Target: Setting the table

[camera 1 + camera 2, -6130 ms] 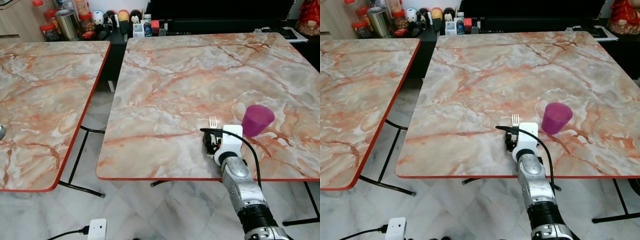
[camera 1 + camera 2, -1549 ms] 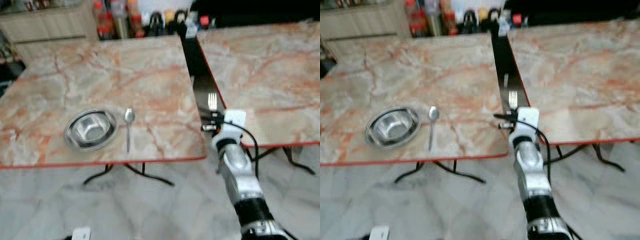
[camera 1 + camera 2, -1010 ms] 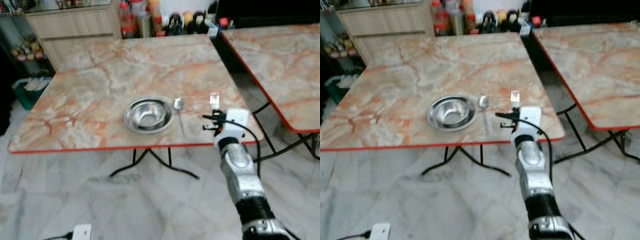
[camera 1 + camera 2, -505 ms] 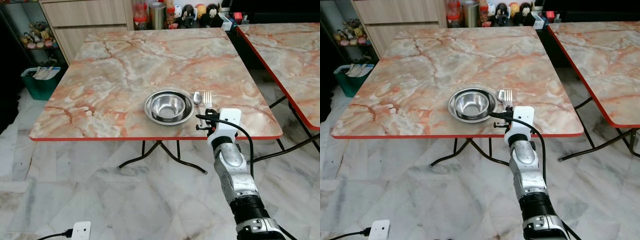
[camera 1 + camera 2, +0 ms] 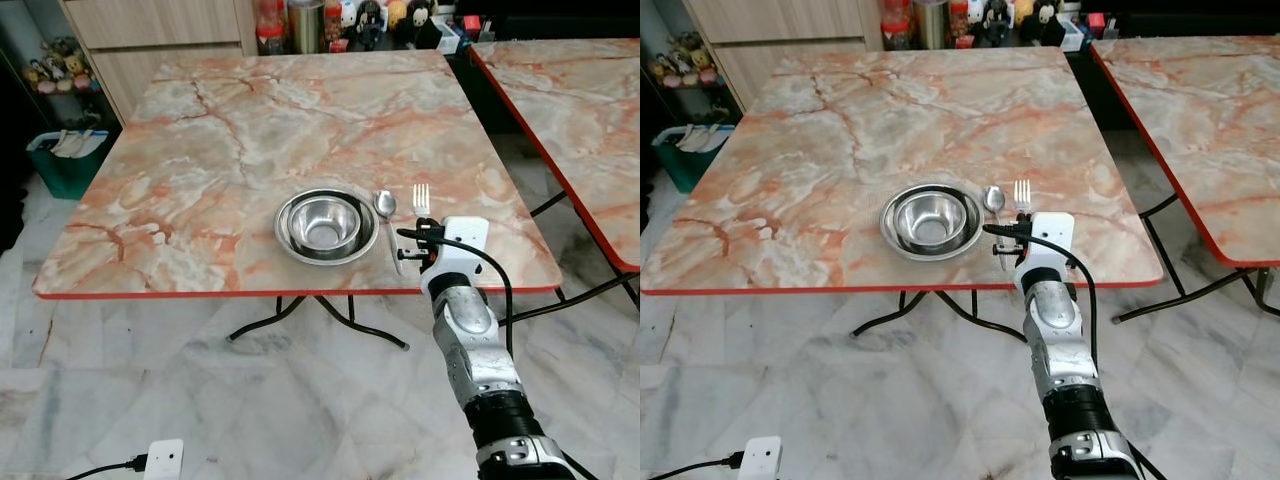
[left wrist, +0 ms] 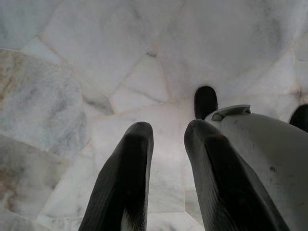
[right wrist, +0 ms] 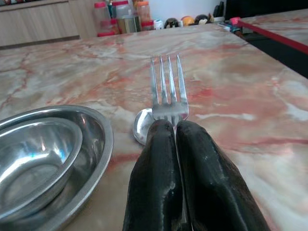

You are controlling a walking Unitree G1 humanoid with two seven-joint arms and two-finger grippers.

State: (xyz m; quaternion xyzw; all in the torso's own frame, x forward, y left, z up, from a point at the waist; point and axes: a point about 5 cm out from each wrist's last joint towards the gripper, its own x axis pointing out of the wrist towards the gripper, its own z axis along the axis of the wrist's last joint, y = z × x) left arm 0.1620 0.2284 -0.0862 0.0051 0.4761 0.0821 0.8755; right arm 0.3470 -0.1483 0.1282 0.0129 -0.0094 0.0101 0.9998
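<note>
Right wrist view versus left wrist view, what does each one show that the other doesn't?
The right wrist view has the right pincer shut on the fork, with the spoon and steel bowl beside it on the marble table. The left wrist view has the left pincer, fingers apart, hanging above the tiled floor. Both look along two black fingers.

Silver right arm [image 5: 470, 340], black-fingered tool [image 7: 177, 144]

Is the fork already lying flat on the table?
No, the right gripper holds the fork clamped between its fingers, tines pointing out above the table.
</note>
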